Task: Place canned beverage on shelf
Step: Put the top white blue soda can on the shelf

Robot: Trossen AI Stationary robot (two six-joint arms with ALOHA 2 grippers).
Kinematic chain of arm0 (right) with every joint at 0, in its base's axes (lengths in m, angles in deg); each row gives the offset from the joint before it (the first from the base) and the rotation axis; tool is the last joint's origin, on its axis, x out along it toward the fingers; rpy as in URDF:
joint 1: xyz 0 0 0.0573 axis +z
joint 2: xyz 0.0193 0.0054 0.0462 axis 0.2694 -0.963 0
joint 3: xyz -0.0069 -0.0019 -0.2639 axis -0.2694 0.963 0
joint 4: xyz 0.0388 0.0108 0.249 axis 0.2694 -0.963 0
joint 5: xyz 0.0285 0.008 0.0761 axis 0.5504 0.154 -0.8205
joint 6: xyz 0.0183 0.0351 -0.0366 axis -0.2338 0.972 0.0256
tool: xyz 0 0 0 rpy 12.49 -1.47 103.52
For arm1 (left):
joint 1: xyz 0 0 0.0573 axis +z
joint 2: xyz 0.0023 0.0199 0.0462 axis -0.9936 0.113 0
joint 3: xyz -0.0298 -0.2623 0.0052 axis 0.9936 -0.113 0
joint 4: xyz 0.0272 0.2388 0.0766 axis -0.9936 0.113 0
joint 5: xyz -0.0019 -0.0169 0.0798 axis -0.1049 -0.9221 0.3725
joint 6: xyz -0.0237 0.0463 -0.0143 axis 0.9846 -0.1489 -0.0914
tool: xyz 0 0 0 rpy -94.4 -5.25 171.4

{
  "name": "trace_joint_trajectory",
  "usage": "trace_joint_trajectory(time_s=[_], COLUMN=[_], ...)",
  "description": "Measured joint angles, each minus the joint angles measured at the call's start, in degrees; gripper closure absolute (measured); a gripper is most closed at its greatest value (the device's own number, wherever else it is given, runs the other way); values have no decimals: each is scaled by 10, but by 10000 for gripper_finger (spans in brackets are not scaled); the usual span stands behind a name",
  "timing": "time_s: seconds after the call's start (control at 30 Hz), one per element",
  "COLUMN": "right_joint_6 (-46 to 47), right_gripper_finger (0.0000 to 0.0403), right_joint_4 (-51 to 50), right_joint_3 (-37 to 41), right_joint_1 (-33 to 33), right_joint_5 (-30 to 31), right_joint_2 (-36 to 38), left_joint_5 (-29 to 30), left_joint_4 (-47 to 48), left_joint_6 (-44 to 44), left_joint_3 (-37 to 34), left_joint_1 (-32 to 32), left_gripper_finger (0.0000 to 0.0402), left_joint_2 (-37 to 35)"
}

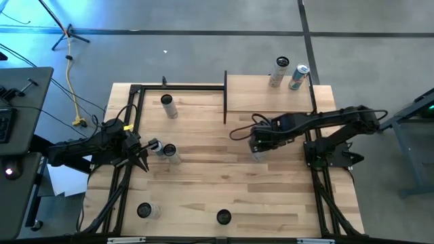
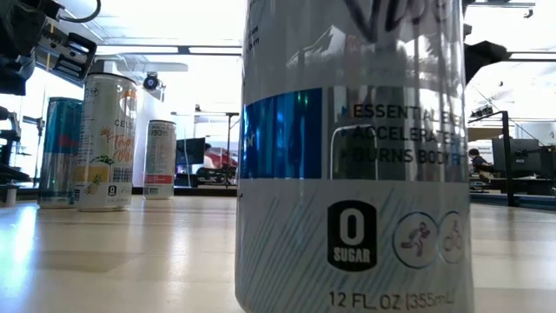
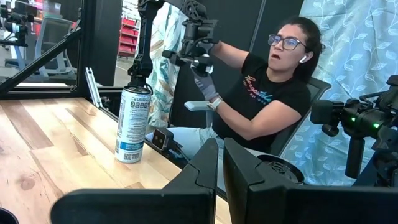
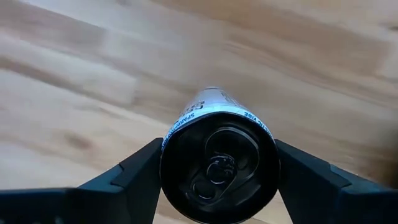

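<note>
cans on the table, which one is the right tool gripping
The can just below the shelf, under the right tool. The right wrist view shows its fingers pressed against both its sides; every other can stands free.

Overhead camera spans the whole table [image 1: 203, 196]; the table-level camera sits against one can [image 2: 356, 156].

The left gripper [image 3: 219, 177] shows its two dark fingers pressed together, with nothing between them. Ahead of the fingertips and off to one side, a tall slim can [image 3: 133, 124] stands upright on the wooden tabletop [image 3: 43, 155], well apart from the gripper. Beyond the table's edge a seated person [image 3: 261, 99] in a dark T-shirt raises a hand [image 3: 205, 84] to what looks like another arm's handle [image 3: 196, 43].
</note>
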Motion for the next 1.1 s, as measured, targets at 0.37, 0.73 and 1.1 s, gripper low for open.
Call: trace_joint_trajectory(time_s=[0.37,0.73,1.1], right_joint_6=[-6,-28,-51], right_gripper_finger=[146,146,146], right_joint_4=[-29,-3,9], right_joint_3=[-30,-33,-32], right_joint_1=[3,2,2], right_joint_5=[40,59,59], right_joint_2=[-22,-51,-50], left_joint_5=[0,0,0], left_joint_4=[0,1,1], left_joint_6=[0,0,0], left_joint_3=[0,0,0], left_joint_1=[0,0,0], left_gripper_finger=[398,398,398], left_joint_2=[0,0,0])
